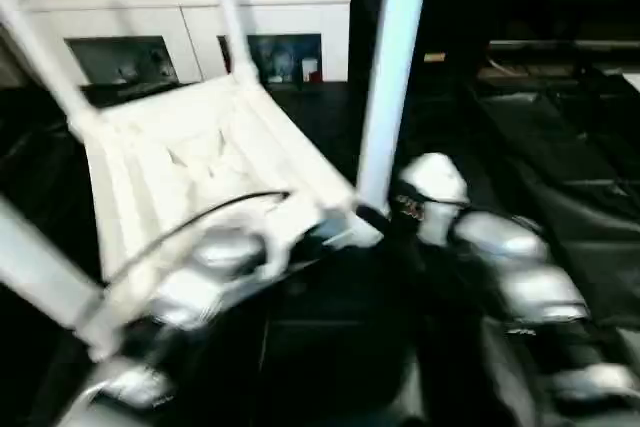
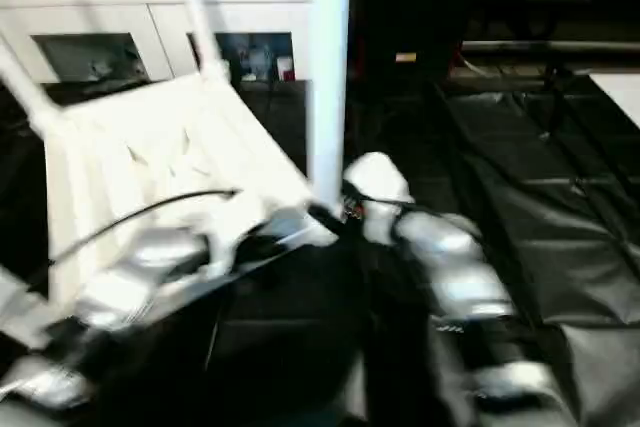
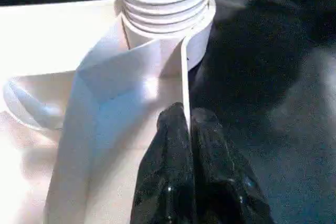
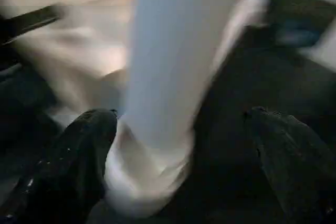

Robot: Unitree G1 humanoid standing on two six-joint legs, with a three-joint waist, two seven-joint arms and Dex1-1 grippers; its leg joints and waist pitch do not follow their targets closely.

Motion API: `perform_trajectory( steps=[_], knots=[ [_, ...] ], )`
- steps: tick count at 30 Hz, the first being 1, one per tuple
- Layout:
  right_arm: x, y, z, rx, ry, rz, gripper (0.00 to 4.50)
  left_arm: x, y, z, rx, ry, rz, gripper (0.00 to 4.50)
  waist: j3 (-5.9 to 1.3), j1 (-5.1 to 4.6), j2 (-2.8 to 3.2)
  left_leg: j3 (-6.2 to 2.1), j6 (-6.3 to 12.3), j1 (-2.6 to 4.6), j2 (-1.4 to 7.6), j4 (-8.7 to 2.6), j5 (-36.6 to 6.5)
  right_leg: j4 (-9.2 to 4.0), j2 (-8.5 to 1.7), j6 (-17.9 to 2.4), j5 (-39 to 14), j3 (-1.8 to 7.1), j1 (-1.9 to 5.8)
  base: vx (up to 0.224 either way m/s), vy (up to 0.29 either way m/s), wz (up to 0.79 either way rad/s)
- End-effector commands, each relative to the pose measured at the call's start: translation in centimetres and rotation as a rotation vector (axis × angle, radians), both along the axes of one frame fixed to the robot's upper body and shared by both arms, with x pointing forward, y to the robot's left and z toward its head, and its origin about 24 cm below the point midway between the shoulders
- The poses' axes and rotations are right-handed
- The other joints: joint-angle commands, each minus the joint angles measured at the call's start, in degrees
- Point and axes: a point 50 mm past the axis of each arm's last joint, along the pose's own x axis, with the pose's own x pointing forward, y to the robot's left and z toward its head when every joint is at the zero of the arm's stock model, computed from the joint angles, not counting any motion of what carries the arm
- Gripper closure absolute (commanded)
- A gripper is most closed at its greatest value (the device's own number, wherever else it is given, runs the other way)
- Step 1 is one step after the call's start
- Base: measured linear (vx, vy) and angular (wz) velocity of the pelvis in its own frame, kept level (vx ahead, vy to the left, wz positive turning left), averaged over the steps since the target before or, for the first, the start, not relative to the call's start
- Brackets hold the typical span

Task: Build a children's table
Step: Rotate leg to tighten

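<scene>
In the middle of the scene the children's table (image 1: 200, 162) lies upside down, tilted, its legs pointing up; it looks light and stiff but smooth, so thin ribs give the safest hold; the left gripper (image 3: 189, 129) pinches the near rim rib; the right gripper (image 4: 181, 156) stands wide around the near right leg (image 1: 392, 77); behind is a white cabinet (image 1: 190, 17).

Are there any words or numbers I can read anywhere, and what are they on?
None can be read.
Small reddish marking on the right arm: too blurred to read.
Items behind the cabinet glass doors: too blurred to tell any text.
Tabletop and legs: plain white, no text.
</scene>
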Motion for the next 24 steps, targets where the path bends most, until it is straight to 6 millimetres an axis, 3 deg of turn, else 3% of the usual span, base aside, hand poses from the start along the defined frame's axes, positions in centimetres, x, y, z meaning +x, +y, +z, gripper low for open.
perform_trajectory(
  steps=[1, 3, 4, 7, 10, 12, 18, 24],
  knots=[
    [-0.6, 0.2, 0.6, 0.007, 0.022, 0.112, 0.19, -2.1, 1.8, -2.2, 0.052, 0.143, -0.042, 4.50, -3.08, 0.33, -1.24, -0.42, 8.07, -0.82, 2.81, -3.52, -2.5, -3.18, -4.52, -14.4, -2.0, 2.53, 3.45, 0.000, 0.000, 0.00],
    [-0.7, 0.1, 0.7, 0.001, 0.035, 0.139, 0.19, -2.5, 2.2, -1.9, 0.048, 0.151, -0.068, 4.50, -2.91, 0.32, -1.06, -0.24, 8.71, -0.60, 2.77, -3.45, -1.7, -3.11, -4.42, -15.5, -0.8, 2.47, 3.18, 0.000, 0.000, 0.00],
    [-0.8, 0.1, 0.7, 0.002, 0.049, 0.157, 0.19, -2.7, 2.4, -1.7, 0.049, 0.145, -0.086, 4.50, -2.70, 0.44, -1.92, -0.18, 8.82, -0.69, 2.85, -3.61, -2.3, -3.10, -4.58, -15.6, -2.2, 2.53, 3.36, 0.000, 0.000, 0.00],
    [-0.8, 0.2, 0.8, 0.002, 0.058, 0.188, 0.19, -3.4, 2.8, -1.2, 0.027, 0.169, -0.121, 4.50, -2.53, 0.71, -1.70, -0.09, 7.65, -0.21, 3.07, -3.79, -3.3, -3.29, -4.64, -15.4, -5.1, 2.61, 3.02, 0.000, 0.000, 0.00],
    [-0.7, 0.7, 0.8, 0.008, 0.063, 0.217, 0.19, -3.8, 2.9, -0.7, 0.017, 0.185, -0.155, 4.50, -2.59, 0.65, -2.09, 0.00, 6.93, -0.09, 2.97, -3.74, -2.6, -2.93, -4.47, -15.8, -3.2, 2.67, 3.10, 0.000, 0.000, 0.00],
    [-0.9, 1.0, 0.8, 0.009, 0.069, 0.252, 0.19, -3.9, 2.9, -0.5, 0.015, 0.184, -0.162, 4.50, -2.61, 0.79, -1.84, 0.04, 7.06, -0.14, 2.88, -3.60, -2.0, -2.77, -4.56, -16.2, -1.9, 2.75, 3.18, 0.000, 0.000, 0.00],
    [-1.3, 1.5, 0.1, -0.038, 0.076, 0.320, 0.19, -3.5, 2.7, -0.3, 0.014, 0.183, -0.163, 4.50, -2.74, 0.94, -1.97, 0.08, 7.46, -0.17, 2.72, -3.27, -0.3, -2.44, -4.52, -17.0, 1.1, 2.73, 3.46, 0.000, 0.000, 0.00],
    [-1.3, 2.5, -0.2, -0.030, 0.085, 0.344, 0.19, -3.4, 2.7, -0.2, 0.023, 0.189, -0.172, 4.50, -2.74, 1.01, -1.38, -0.04, 5.86, -0.08, 2.72, -3.28, -2.4, -2.46, -4.43, -17.0, -0.5, 2.75, 3.49, 0.000, 0.000, 0.00]
  ],
)
